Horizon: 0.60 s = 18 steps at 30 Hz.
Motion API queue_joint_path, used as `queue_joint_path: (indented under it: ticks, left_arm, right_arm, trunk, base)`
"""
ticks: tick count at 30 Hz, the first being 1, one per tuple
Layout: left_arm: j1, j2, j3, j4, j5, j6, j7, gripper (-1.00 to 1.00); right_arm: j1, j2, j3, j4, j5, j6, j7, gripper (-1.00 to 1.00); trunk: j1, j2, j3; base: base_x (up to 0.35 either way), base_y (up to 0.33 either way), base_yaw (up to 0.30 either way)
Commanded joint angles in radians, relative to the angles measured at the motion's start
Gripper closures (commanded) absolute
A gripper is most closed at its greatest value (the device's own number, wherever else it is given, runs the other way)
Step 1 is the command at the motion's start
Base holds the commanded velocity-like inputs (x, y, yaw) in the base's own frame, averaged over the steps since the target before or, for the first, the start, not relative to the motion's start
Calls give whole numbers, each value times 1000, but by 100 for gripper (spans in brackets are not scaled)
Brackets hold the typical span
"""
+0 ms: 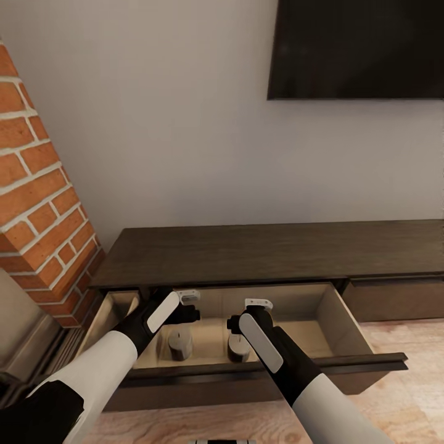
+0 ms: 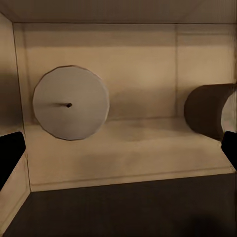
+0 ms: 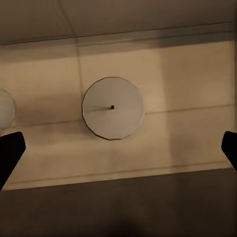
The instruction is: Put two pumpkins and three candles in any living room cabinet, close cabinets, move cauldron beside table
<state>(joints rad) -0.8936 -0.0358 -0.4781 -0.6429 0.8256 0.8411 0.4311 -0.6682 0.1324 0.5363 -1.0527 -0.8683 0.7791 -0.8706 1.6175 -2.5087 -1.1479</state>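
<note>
Beige drawer (image 1: 327, 314) holds two candles (image 1: 180, 344); both tools (image 1: 188, 306) (image 1: 243, 320) are spread empty; closing could topple them.

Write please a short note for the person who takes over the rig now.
Left gripper: open, empty, above the left candle.
Right gripper: open, empty, above the right candle.
Both candles stand upright in the open drawer of the cabinet.
Done: two candles in.
Left: third candle, both pumpkins, closing the drawer, the cauldron beside a table.
</note>
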Motion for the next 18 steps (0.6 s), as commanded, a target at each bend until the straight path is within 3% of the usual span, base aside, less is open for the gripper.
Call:
queue_joint_path:
  ticks: [1, 18]
  left_arm:
    - [-1, 1, -4, -2, 10, 1, 10, -100]
    - [-1, 1, -4, -9, 12, 0, 12, -100]
  right_arm:
    - [-1, 0, 2, -1, -9, 2, -10, -100]
    - [-1, 1, 2, -8, -8, 0, -10, -100]
  trunk:
    - [-1, 0, 3]
    - [-8, 4, 69]
  base:
    - [-1, 0, 0]
    - [-67, 0, 0]
